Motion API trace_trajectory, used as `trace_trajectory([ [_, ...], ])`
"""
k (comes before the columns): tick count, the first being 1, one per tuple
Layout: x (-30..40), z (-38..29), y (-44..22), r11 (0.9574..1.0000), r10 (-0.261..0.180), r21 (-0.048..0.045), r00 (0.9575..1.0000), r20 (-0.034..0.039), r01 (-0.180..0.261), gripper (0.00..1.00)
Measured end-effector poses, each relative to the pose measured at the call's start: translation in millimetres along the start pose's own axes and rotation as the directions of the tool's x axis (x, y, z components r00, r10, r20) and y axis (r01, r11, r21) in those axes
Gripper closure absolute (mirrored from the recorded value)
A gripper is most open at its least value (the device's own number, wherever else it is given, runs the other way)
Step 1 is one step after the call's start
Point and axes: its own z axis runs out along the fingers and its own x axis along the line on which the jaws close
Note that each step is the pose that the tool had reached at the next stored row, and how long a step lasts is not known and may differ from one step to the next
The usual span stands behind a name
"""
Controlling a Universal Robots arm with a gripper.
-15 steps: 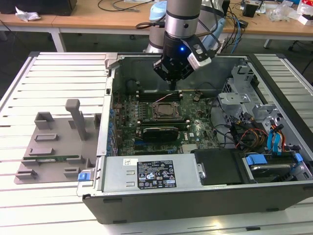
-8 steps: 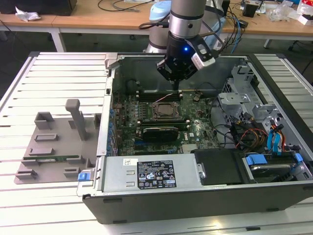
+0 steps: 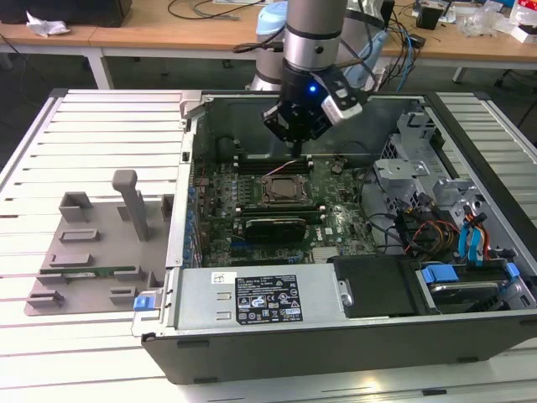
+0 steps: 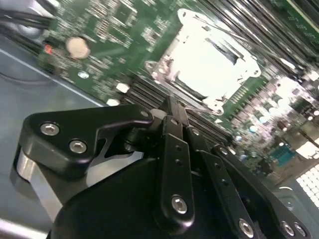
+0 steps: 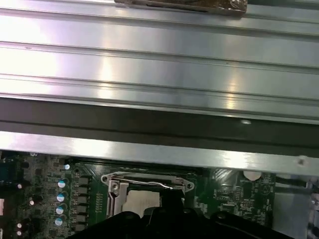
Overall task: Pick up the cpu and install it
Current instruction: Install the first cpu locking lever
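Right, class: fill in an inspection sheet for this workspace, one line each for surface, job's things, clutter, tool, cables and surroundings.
Surface: pale slatted table carrying an open computer case.
Job's things: cpu shows as a bright pale square inside the socket frame on the motherboard; whether it is fully seated cannot be told.
Clutter: grey parts fixture on the exterior view's left, with an upright post.
Tool: the tool hangs over the motherboard just behind the socket.
Cables: coloured wire bundle in the case at the exterior view's right; more leads on the wooden bench behind.
Surroundings: bench with crumpled white paper.
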Motion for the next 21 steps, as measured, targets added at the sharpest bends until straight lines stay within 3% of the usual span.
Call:
trace_trajectory([
  [4, 24.6, 11.5, 2.0, 1.0000, 0.000, 0.0000, 1.0000, 0.0000, 0.000, 0.89],
  [7, 33.8, 20.4, 3.1, 1.0000, 0.000, 0.0000, 1.0000, -0.0001, 0.000, 0.89],
  [10, 33.5, 28.1, 5.5, 1.0000, -0.001, 0.0002, 1.0000, -0.0002, 0.001, 0.89],
  [14, 33.0, 32.2, 12.0, 0.9999, -0.013, 0.0000, 0.9999, -0.0001, 0.013, 0.89],
  [18, 31.9, 33.9, 12.1, 0.9999, -0.013, 0.0002, 0.9999, -0.0002, 0.013, 0.89],
  [21, 27.0, 34.8, 11.7, 0.9999, -0.013, 0.0000, 0.9999, -0.0001, 0.013, 0.89],
])
